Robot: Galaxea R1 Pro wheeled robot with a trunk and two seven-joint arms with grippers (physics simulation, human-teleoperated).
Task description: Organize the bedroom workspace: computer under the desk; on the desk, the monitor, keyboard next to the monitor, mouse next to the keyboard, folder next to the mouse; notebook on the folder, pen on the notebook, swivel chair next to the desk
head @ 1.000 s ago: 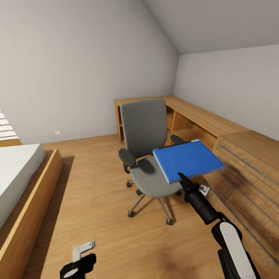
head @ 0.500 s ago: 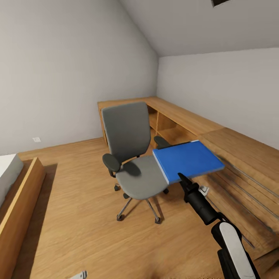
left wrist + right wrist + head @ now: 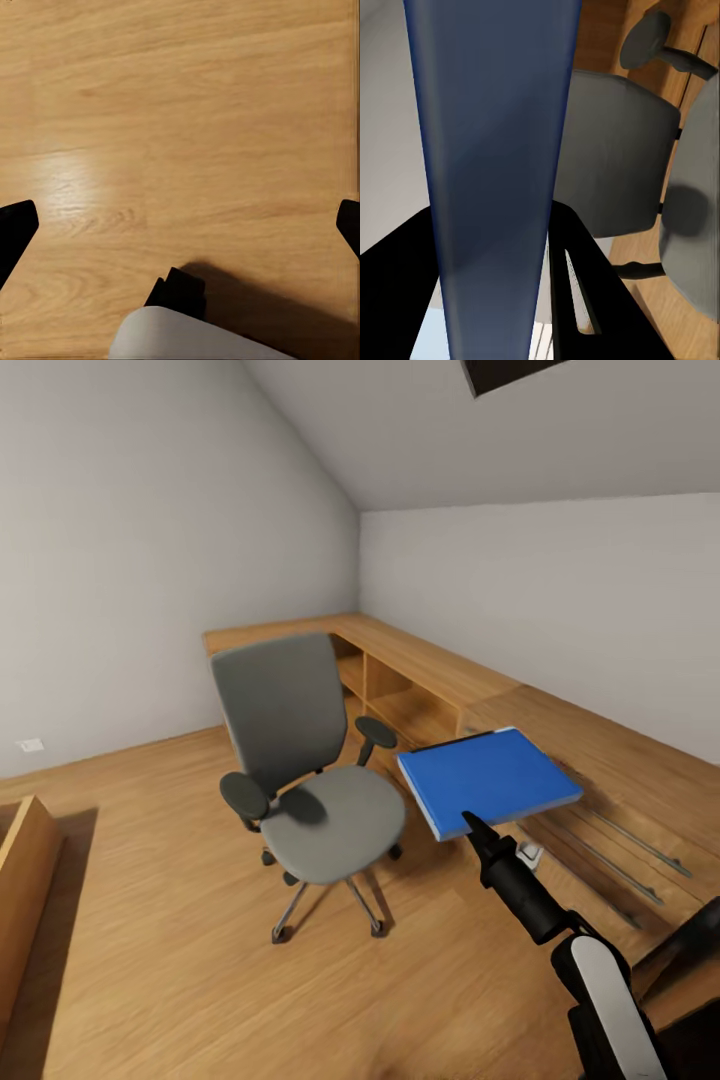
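The right jaws (image 3: 470,822) grip the blue folder (image 3: 489,778), held flat in the air right of the swivel chair (image 3: 305,770). The left jaws (image 3: 180,225) hang spread wide over the wood floor (image 3: 187,112).

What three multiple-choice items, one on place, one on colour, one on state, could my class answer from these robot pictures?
1. Where is the folder?
A. on the chair seat
B. held up in the right gripper
C. on the floor

2. What colour is the swivel chair padding?
A. grey
B. red
C. white

3. What state is the left gripper in?
A. shut on a pen
B. shut on the folder
C. open

Answers:
1 B, the folder juts out level from the gripper's tip, beside the chair.
2 A, seat and back are grey.
3 C, its fingers stand far apart over bare wood floor.
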